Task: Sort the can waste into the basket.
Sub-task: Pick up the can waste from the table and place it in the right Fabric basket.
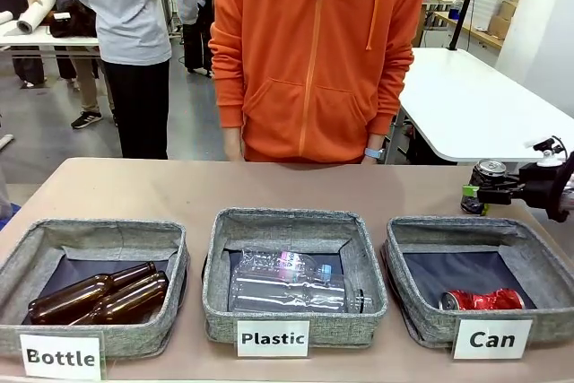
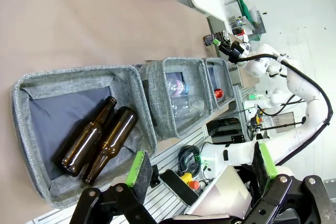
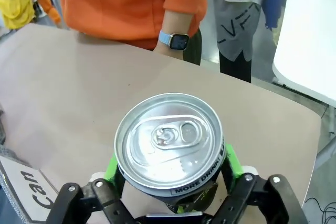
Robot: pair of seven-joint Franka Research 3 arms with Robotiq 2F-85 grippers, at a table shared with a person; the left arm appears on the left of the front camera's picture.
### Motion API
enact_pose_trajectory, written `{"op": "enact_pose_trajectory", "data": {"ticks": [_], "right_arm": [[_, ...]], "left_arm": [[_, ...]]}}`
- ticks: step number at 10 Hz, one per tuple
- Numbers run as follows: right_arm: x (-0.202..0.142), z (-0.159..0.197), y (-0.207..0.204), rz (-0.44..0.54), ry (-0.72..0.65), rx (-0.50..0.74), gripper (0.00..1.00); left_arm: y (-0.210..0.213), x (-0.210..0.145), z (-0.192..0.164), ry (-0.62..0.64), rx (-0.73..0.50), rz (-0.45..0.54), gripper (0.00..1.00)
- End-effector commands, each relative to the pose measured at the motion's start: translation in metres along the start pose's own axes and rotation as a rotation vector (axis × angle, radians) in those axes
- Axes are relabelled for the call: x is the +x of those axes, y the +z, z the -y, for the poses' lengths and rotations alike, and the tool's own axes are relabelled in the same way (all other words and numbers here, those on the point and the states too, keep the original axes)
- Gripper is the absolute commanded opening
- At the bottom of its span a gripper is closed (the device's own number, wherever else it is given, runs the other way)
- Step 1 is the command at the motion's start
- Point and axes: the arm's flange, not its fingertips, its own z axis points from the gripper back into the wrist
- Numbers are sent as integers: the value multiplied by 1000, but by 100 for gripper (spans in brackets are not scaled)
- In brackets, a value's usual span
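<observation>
A dark can [image 1: 489,175] with a silver top stands just beyond the far rim of the grey "Can" basket [image 1: 421,320]. My right gripper [image 1: 480,190] reaches in from the right and is shut on it. Looking down in the right wrist view, the can [image 3: 169,140] sits between the green pads [image 3: 111,169]. A crushed red can [image 1: 482,300] lies inside the basket. My left gripper [image 2: 202,166] hangs open over the table's left end, holding nothing. Its view shows the "Can" basket [image 2: 220,77] far off with the red can [image 2: 218,94] in it.
The "Bottle" basket [image 1: 161,329] holds two brown glass bottles [image 1: 99,293]. The "Plastic" basket [image 1: 220,311] holds clear plastic bottles [image 1: 287,284]. A person in an orange hoodie [image 1: 314,51] stands at the far edge, a watch-wearing hand [image 3: 176,43] close to the table. Bare tabletop lies beyond the baskets.
</observation>
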Motion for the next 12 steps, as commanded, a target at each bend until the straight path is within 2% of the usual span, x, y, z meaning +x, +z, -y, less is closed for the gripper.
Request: {"op": "enact_pose_trajectory", "data": {"ticks": [1, 3, 4, 6, 9, 12], "right_arm": [[-1, 5, -8, 27, 12, -19, 0], [0, 7, -8, 33, 10, -20, 0], [0, 7, -8, 33, 12, -17, 19], [-1, 8, -9, 16, 8, 1, 0], [8, 5, 6, 27, 21, 12, 0], [39, -5, 54, 24, 83, 31, 0]], "left_arm": [[1, 1, 3, 3, -14, 5, 100], [1, 1, 3, 3, -14, 5, 100], [1, 1, 3, 3, -14, 5, 100], [1, 1, 3, 3, -14, 5, 100], [1, 1, 3, 3, -14, 5, 100], [1, 1, 3, 3, -14, 5, 100]]}}
